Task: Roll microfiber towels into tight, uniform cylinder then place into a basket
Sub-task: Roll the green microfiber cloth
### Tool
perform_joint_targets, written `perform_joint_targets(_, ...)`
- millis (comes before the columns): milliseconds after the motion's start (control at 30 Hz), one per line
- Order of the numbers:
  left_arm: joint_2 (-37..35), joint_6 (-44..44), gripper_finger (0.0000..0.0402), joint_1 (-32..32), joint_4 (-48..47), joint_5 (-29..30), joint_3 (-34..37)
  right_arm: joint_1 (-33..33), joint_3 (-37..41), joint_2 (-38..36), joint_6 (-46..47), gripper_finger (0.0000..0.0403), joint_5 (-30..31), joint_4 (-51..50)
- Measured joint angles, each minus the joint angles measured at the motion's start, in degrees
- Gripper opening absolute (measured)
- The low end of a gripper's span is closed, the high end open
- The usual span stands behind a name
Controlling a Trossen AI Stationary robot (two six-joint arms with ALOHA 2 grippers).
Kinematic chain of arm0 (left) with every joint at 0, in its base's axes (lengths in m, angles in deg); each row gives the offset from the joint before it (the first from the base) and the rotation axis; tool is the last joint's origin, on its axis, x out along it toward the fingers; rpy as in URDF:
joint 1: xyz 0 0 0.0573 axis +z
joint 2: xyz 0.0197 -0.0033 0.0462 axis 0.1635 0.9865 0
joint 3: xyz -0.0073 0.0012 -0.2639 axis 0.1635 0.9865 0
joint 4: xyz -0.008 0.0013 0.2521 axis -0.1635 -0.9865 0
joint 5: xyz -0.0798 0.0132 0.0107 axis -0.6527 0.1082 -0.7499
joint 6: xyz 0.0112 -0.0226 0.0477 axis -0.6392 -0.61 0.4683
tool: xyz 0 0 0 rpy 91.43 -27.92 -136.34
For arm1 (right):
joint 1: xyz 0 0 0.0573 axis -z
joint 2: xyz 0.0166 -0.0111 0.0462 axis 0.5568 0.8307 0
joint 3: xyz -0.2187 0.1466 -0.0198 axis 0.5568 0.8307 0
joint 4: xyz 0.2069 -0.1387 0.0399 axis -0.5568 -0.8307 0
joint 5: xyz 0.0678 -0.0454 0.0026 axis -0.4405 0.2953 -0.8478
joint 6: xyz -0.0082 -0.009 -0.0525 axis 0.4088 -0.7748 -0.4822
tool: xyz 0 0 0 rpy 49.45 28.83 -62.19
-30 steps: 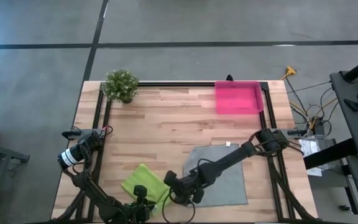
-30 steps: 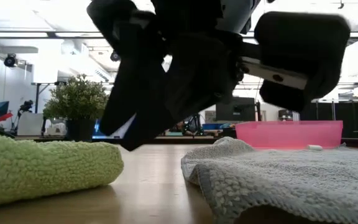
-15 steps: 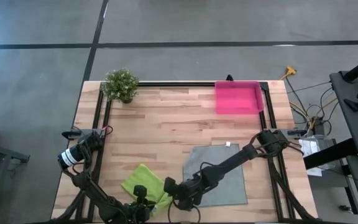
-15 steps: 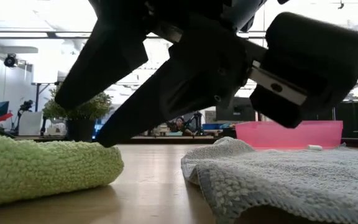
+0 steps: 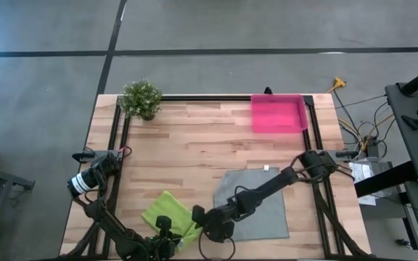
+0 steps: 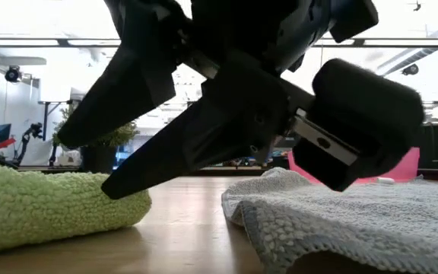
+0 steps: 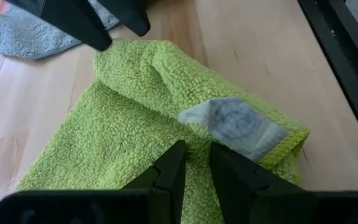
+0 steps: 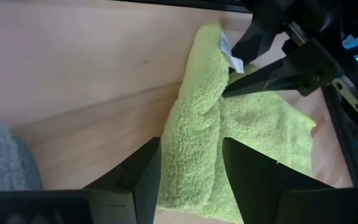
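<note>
The lime green towel [image 5: 170, 212] lies partly folded on the table near its near edge, its white tag [image 7: 235, 124] turned up. My left gripper [image 7: 196, 154] is at the towel's near side, shut on it. My right gripper [image 8: 190, 163] is open at the towel's right end, low over the table, and its fingers stand on either side of the folded ridge [image 8: 197, 124]. The grey towel [image 5: 258, 203] lies flat to the right, its left corner bunched [image 6: 280, 183]. The pink basket [image 5: 278, 114] stands at the far right. My left gripper pinches the green towel between its two fingers close to the tag, at the folded edge [image 7: 194, 140]. The fingers come in low from the table's near side. The towel lies slack on the table. How many layers are in the hold, I cannot tell.
A small potted plant [image 5: 141, 98] stands at the far left corner. Black rails [image 5: 115, 145] run along the table's left, right and far sides. Bare wood lies between the towels and the basket.
My right gripper has moved only a little, between the grey towel's corner and the green towel, and has turned. Its fingers have opened partway. The left gripper and both towels have kept still.
</note>
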Motion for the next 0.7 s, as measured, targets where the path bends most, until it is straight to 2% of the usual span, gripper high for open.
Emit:
perform_joint_targets(333,0.0,-0.2,0.0065,-0.1,0.8,0.9,-0.1,0.7,-1.8,4.1,0.6,0.0158,-0.6,2.6)
perform_joint_targets(500,0.0,-0.2,0.0065,-0.2,0.8,1.0,-0.1,1.0,-2.0,4.1,0.7,0.0116,-0.6,2.5)
perform_joint_targets(700,0.0,-0.2,0.0065,-0.2,0.9,1.0,-0.1,1.7,-2.0,4.0,1.8,0.0037,-2.0,2.3)
